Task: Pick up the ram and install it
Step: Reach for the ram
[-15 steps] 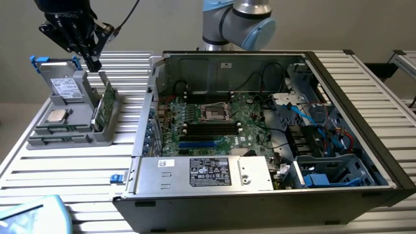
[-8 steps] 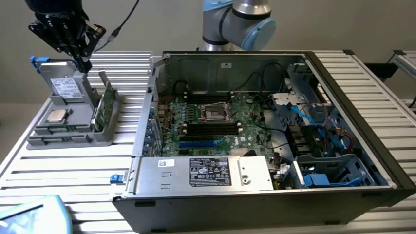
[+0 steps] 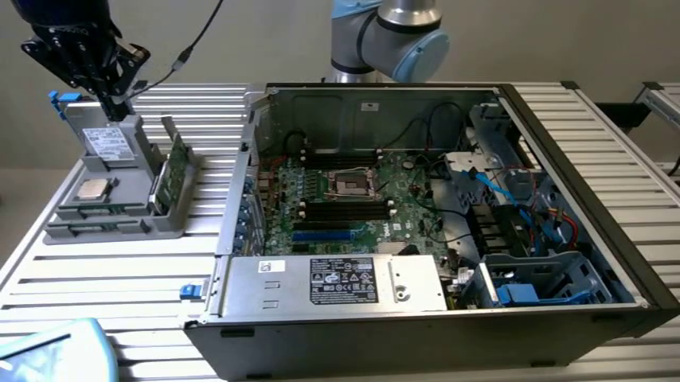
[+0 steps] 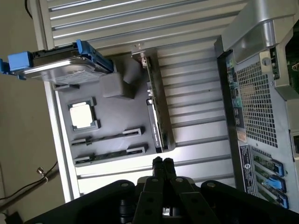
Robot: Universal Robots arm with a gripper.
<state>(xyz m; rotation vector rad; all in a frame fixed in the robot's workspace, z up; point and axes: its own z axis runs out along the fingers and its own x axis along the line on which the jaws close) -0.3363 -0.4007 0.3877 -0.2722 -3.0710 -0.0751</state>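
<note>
Slatted table [image 3: 117, 296], open PC case [image 3: 425, 344] at exterior view's right, grey tray [image 3: 162, 225] at its left. Gripper [image 3: 114, 103] high over tray's near end, by ram; claw pressed together, empty. Ram [image 3: 94, 230] lying in tray's near slot, untouched. Step judged: approach before pick. Likely calls for spreading claw, lining up along stick's thin edge.

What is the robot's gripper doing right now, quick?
Black gripper: closed, holding nothing. A long thin green ram stick lies in the grey tray.
</note>
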